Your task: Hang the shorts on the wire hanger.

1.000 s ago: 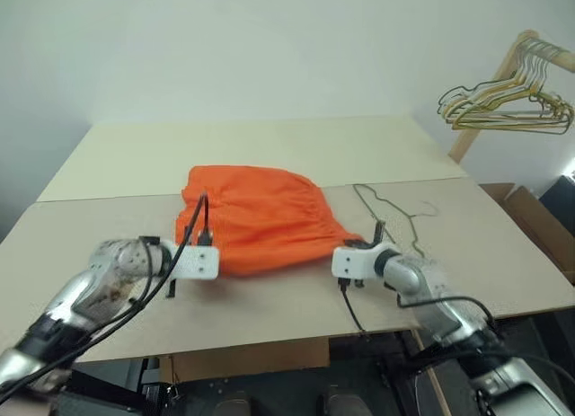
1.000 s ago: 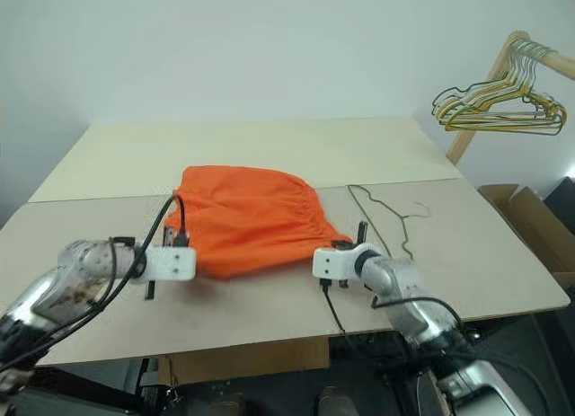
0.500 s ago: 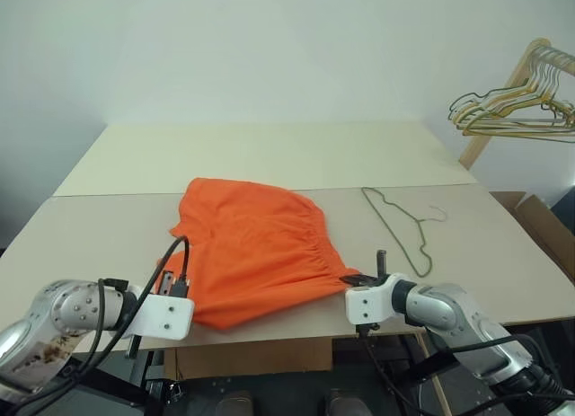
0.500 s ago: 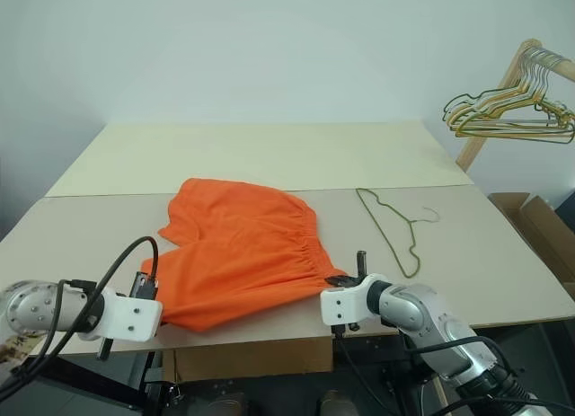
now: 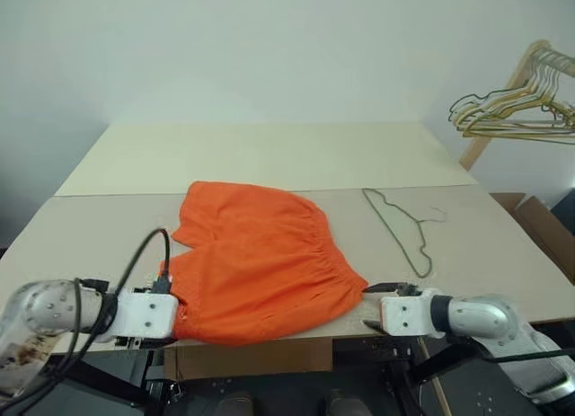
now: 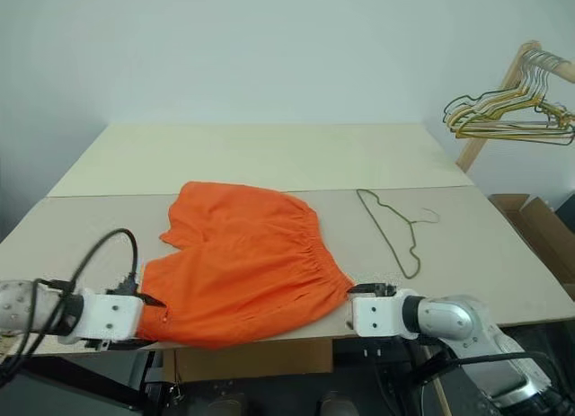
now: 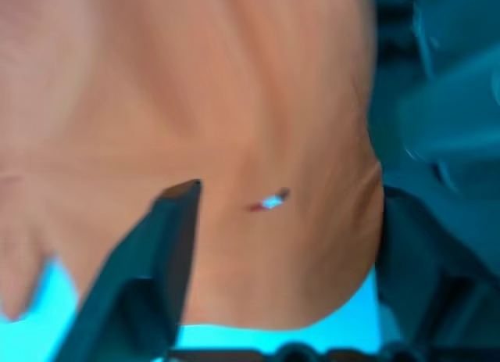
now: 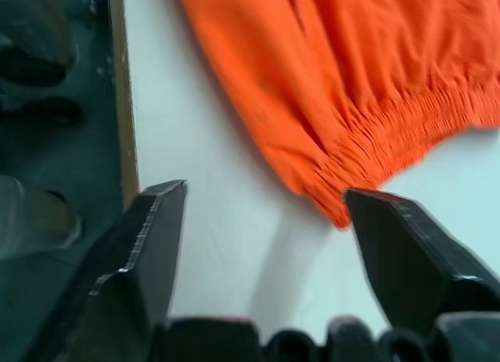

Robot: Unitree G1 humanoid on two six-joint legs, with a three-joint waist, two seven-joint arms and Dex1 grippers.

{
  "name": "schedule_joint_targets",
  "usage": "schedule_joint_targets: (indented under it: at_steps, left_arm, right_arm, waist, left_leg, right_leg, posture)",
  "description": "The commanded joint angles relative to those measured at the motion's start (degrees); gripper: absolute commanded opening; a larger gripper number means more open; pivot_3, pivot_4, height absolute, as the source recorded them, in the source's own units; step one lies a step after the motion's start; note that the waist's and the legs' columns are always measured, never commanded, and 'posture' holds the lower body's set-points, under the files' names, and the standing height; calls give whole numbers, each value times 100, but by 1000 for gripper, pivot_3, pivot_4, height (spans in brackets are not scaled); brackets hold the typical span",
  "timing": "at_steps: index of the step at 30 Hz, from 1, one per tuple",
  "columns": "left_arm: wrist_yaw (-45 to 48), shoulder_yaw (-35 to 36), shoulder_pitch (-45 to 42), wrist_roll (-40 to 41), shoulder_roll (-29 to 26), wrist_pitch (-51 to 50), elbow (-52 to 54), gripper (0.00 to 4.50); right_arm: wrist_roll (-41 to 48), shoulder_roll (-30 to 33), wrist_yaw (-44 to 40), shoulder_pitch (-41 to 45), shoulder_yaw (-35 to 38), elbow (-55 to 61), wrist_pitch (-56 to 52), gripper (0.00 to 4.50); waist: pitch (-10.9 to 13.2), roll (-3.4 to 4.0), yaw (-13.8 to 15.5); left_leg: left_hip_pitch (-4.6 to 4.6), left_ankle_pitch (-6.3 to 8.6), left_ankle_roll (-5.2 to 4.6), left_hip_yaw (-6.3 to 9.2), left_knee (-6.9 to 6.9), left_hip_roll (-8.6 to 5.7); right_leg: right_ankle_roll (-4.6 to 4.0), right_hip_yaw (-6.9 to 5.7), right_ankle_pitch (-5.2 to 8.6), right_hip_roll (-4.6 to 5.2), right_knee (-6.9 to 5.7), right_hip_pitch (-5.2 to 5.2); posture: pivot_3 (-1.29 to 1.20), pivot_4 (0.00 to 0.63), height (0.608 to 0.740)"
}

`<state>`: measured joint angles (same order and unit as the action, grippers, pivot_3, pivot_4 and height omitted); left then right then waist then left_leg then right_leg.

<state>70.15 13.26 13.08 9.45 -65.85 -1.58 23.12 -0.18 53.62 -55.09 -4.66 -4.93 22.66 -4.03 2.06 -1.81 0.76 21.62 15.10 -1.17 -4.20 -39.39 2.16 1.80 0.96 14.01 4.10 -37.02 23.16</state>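
Shorts [image 5: 260,259]: flat on table [image 5: 269,155], wire hanger [image 5: 402,225] at their 3 o'clock, apart. Left gripper [image 5: 166,315] and right gripper [image 8: 262,213]: both spread, empty, at the near hem and waistband corners.

I'm looking down on a pale beige table [image 5: 269,151] made of two boards, a seam running across it from side to side. On the near board lie the shorts [image 5: 260,259] — bright orange, spread flat, gathered waistband toward my right, their near hem reaching the table's front edge. To the right of them, apart from the fabric, the wire hanger [image 5: 400,227] lies flat on the same board — thin, dull olive, its hook curving toward the right side. The far board is bare.
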Motion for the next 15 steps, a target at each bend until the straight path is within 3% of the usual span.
schedule_joint_targets:
  at_steps: [1,4,9,15]
  left_arm:
    - [104,432,-387,758,141,-171,-116,4131]
    - [-306,356,-982,1311,492,-860,-31,4131]
    - [-702,263,-1862,2837,758,-2617,378,4131]
    - [-823,-136,-2285,2821,912,-2826,440,4131]
  right_arm:
    - [838,21,-116,24,862,117,-609,4490]
    - [1247,-89,120,304,1266,-69,-1657,4490]
    - [1261,-292,1284,1353,1393,-315,-4481,4490]
    - [1292,-519,2030,2141,1380,-692,-6394,4490]
  waist:
    - [-1,-2,7]
    - [-2,-2,41]
    - [-3,-4,7]
    - [-3,-1,-7]
  left_leg:
    - [-8,1,0,-1,0,3]
    - [-13,1,0,2,1,1]
    - [-3,1,0,6,2,-1]
    - [2,1,-2,9,13,-14]
  right_leg:
    - [5,-2,6,-1,0,-6]
    - [11,-4,9,1,0,-12]
    - [-26,1,-14,-2,-4,-5]
    - [-26,3,-12,-1,-2,1]
  posture:
    - [75,0,740]
    - [73,0,740]
    - [60,0,740]
    - [43,0,740]
